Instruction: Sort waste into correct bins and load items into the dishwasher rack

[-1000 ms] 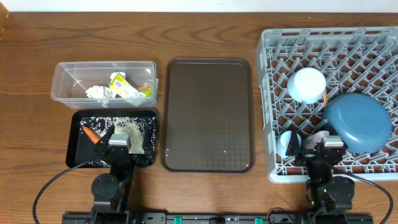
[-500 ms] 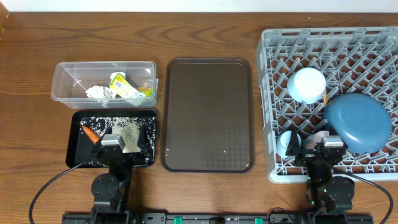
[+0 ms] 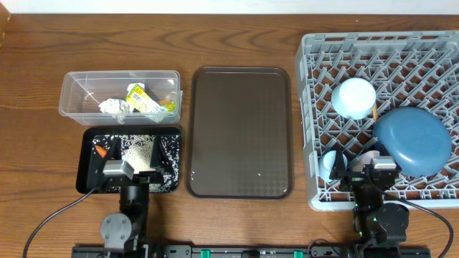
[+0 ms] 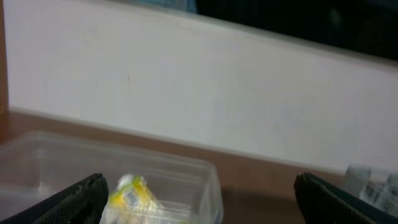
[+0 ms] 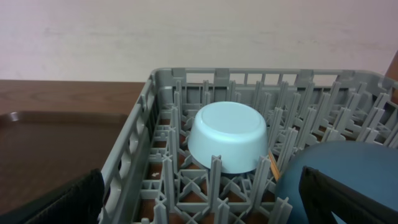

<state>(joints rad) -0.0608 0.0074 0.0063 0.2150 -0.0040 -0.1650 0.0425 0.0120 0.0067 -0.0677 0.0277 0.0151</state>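
Note:
The clear tub (image 3: pixel 79 84) holds crumpled white paper (image 3: pixel 115 107) and the yellow-green wrapper (image 3: pixel 143 100). The black tray (image 3: pixel 84 172) holds rice grains (image 3: pixel 141 147) and the orange carrot (image 3: pixel 101 150). My left gripper (image 3: pixel 128 170) is over the tray's near edge, open and empty; its wrist view shows the tub (image 4: pixel 205 177) and wrapper (image 4: pixel 130 193) between the fingers (image 4: pixel 199 211). The grey rack (image 3: pixel 315 72) holds the blue plate (image 3: pixel 412 140), an upturned light blue cup (image 3: pixel 353 98), a white-blue bowl (image 3: pixel 331 163), a partly hidden pink cup (image 3: pixel 368 153) and a chopstick (image 3: pixel 375 112). My right gripper (image 3: pixel 373 172) is open over the rack's near edge.
The dark brown serving tray (image 3: pixel 240 132) lies between the bins and the rack, with nothing on it. In the right wrist view the fingers (image 5: pixel 205 208) frame the cup (image 5: pixel 230 137), the plate (image 5: pixel 336 180) and rack pegs (image 5: pixel 214 180). A white wall runs behind the table.
My left gripper has risen higher above the black tray, covering more of the carrot. The right arm has not moved.

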